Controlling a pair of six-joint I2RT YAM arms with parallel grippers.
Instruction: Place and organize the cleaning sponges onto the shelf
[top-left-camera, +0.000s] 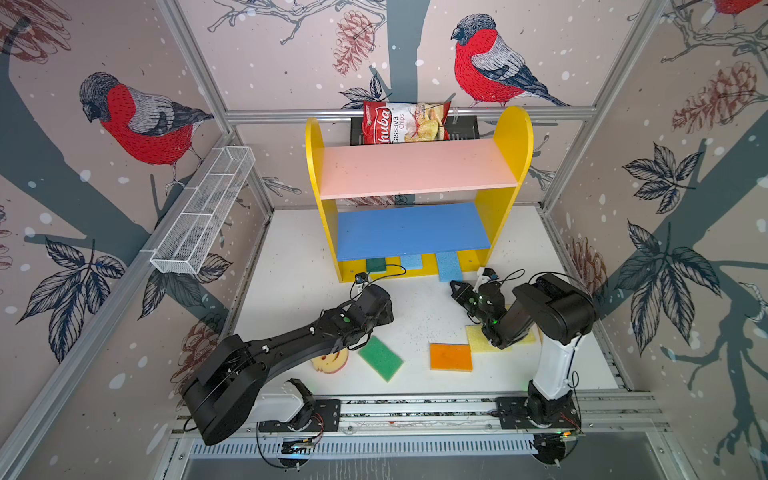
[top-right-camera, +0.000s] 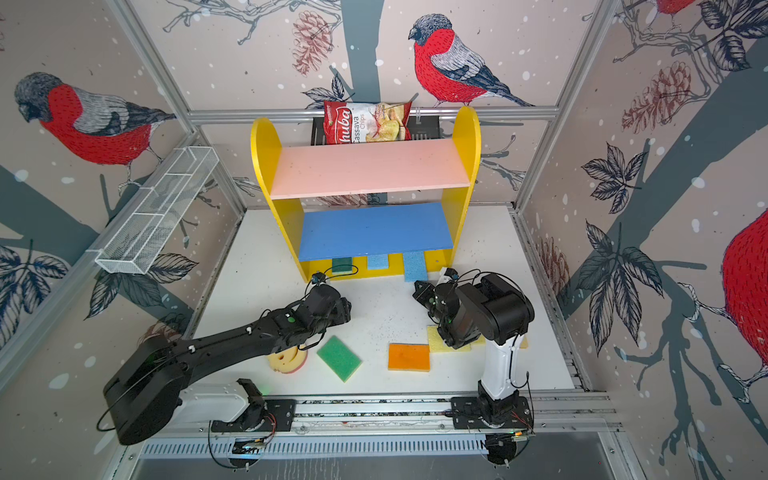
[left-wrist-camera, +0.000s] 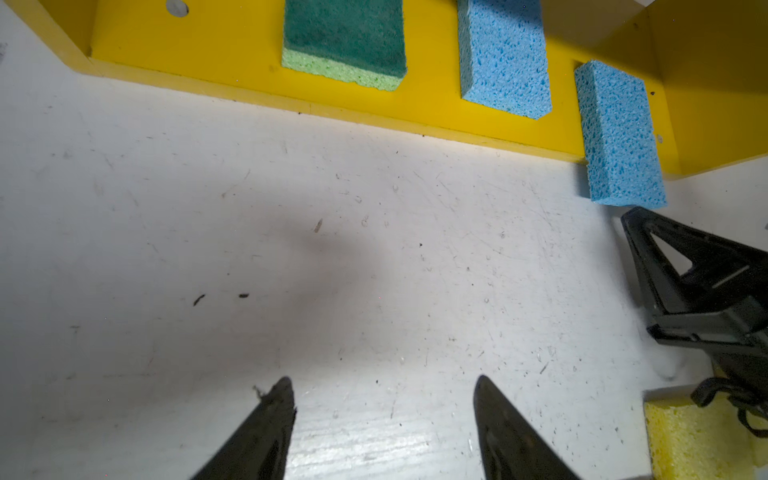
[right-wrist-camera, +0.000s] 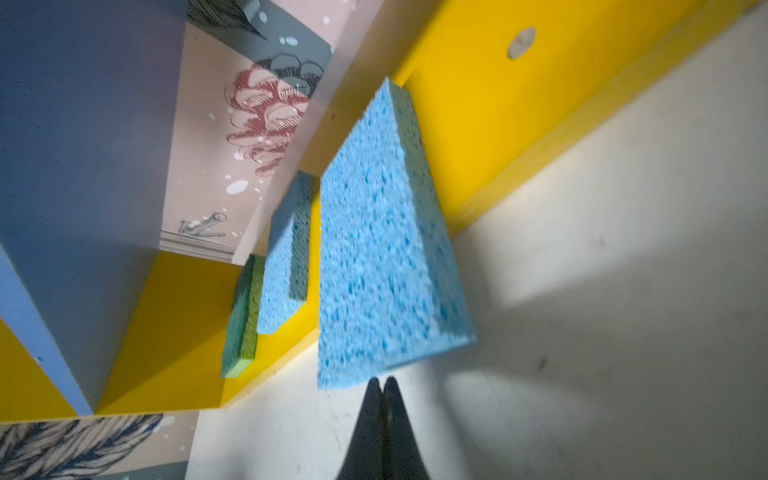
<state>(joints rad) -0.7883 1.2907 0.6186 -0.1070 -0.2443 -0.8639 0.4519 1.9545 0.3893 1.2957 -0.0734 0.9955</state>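
Note:
The shelf (top-left-camera: 415, 170) stands at the back with pink, blue and yellow boards. On its yellow base lie a dark green sponge (left-wrist-camera: 345, 41) and a light blue sponge (left-wrist-camera: 505, 58). A second light blue sponge (right-wrist-camera: 382, 249) overhangs the base's front edge. My right gripper (right-wrist-camera: 383, 380) is shut and empty, its tips right at that sponge's near end. My left gripper (left-wrist-camera: 382, 380) hangs open over bare table in front of the shelf. A green sponge (top-left-camera: 380, 358), an orange one (top-left-camera: 451, 356), two yellow ones (top-left-camera: 478, 338) and a round smiley one (top-left-camera: 330, 362) lie on the table.
A red-white chips bag (top-left-camera: 405, 122) sits in a black basket (top-left-camera: 465, 129) behind the shelf. A white wire basket (top-left-camera: 203, 212) hangs on the left wall. The arms' mounting rail (top-left-camera: 415, 409) runs along the table's front edge.

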